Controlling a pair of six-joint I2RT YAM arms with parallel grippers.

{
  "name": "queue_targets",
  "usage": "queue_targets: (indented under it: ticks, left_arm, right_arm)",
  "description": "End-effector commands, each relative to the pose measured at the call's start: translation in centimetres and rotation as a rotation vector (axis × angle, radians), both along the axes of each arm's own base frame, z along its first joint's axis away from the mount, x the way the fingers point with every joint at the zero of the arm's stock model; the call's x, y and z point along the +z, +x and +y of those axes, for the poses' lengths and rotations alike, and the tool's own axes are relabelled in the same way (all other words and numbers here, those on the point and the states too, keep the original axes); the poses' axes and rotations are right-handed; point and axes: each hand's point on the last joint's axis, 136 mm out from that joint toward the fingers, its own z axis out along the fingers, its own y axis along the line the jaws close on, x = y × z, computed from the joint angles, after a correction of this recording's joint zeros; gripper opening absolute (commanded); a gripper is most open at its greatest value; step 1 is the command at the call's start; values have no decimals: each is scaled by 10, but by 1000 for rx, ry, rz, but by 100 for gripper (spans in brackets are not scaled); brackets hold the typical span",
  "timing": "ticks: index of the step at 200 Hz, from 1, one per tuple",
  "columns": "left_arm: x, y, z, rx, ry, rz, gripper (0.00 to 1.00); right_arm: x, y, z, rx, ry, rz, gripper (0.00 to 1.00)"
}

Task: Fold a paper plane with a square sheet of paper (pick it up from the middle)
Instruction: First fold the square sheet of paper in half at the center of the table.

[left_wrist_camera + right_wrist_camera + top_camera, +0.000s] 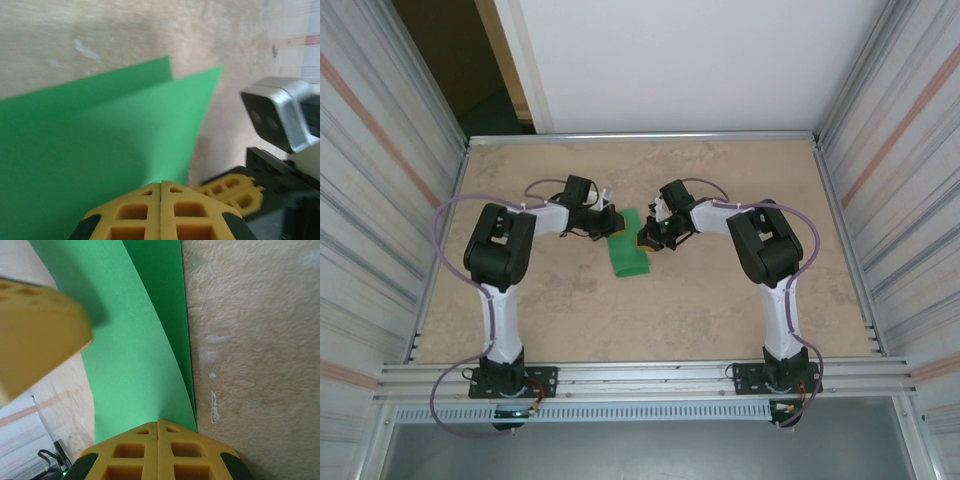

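The square sheet of paper [628, 247] is bright green and folded over into a long strip with two layers, lying mid-table. My left gripper [612, 222] is at the strip's far left edge and my right gripper [648, 238] at its right edge. In the left wrist view the upper layer of the sheet [100, 150] lies under the left gripper [161, 184], whose jaws are pressed together above it. In the right wrist view the sheet [135, 355] curves up into the shut right gripper [158, 422], its lower layer flat on the table. No dart-shaped paper plane is in view.
The beige table [720, 300] is bounded by metal side walls and a rail at the near edge. The two grippers are close together: the right gripper's yellow fingers [230, 192] appear in the left wrist view, and a left finger [35, 335] in the right wrist view.
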Motion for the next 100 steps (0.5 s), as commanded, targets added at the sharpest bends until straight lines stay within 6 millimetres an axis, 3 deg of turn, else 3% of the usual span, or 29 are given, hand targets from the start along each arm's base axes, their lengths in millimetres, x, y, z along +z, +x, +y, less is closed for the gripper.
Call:
queue_targets:
  ticks: [1,55,76,100]
  left_arm:
    - [-15,11,17,44,-6,53,2]
    - [-36,44,83,211,47,106,2]
    - [-34,57,95,237,59,104,2]
    - [-17,66,97,226,77,72,2]
  right_arm:
    - [-100,-75,-84,-48,-425,302,0]
    - [-101,-76,-85,-38,-430,307,0]
    - [-102,-77,-85,-37,-426,311,0]
    - [-101,-78,-85,-40,-425,314,0]
